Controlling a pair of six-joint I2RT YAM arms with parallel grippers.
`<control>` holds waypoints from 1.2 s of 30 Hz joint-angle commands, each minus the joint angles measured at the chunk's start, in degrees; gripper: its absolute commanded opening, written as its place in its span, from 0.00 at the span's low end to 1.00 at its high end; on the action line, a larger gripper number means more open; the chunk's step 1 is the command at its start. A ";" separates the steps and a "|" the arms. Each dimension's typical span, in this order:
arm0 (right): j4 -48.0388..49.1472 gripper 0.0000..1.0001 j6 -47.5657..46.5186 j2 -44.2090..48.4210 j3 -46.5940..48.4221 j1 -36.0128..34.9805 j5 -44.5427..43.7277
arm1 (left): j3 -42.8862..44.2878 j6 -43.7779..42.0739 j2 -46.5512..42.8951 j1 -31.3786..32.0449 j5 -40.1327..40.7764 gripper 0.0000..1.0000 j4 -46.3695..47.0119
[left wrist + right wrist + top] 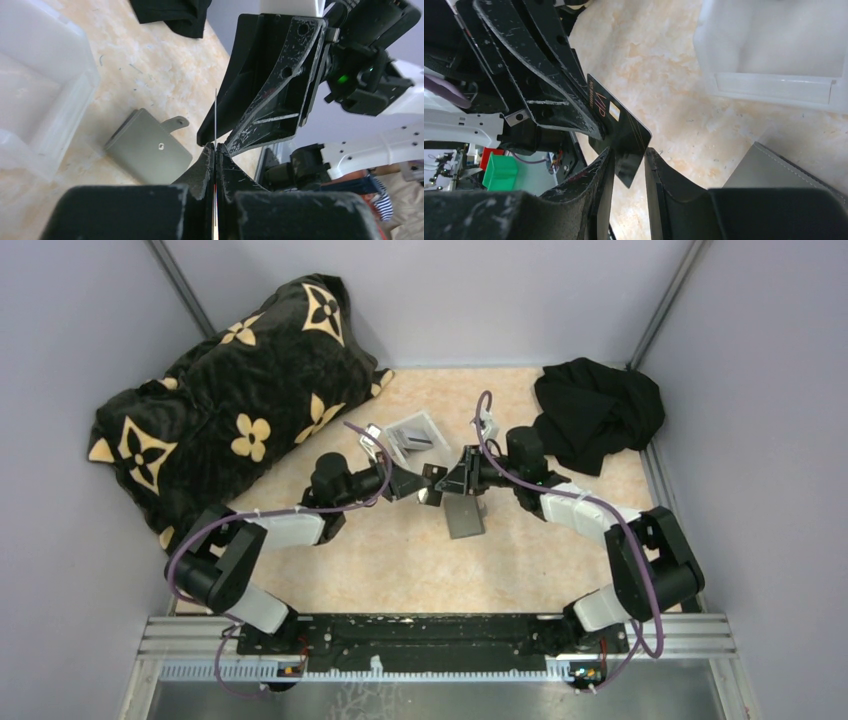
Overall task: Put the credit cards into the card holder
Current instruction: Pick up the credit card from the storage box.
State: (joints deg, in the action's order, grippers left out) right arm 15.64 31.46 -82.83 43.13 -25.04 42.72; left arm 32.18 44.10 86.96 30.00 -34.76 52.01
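Observation:
My two grippers meet above the middle of the table, left gripper (428,480) facing right gripper (450,480). The left gripper (215,146) is shut on a credit card (215,115), seen edge-on as a thin line. In the right wrist view this card (621,132) is dark with "VIP" lettering. Its lower corner hangs between the fingers of my right gripper (629,152), which stand apart without pinching it. The card holder (465,517) lies closed and flat on the table just below the grippers, also in the left wrist view (147,147) and the right wrist view (774,170).
A small white tray (412,435) stands just behind the grippers, the same tray (35,90) seen close by the left wrist. A large black pillow with gold flowers (230,410) fills the back left. A black cloth (597,410) lies bunched at the back right.

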 commanded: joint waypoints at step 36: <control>-35.86 0.00 -13.53 5.85 11.11 1.84 -28.41 | 3.84 -4.60 2.63 11.09 28.51 0.46 -22.61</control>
State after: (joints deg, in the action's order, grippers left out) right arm -10.46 22.33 -76.36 50.33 -23.46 23.35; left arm 33.10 43.83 87.64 38.72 -11.81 34.50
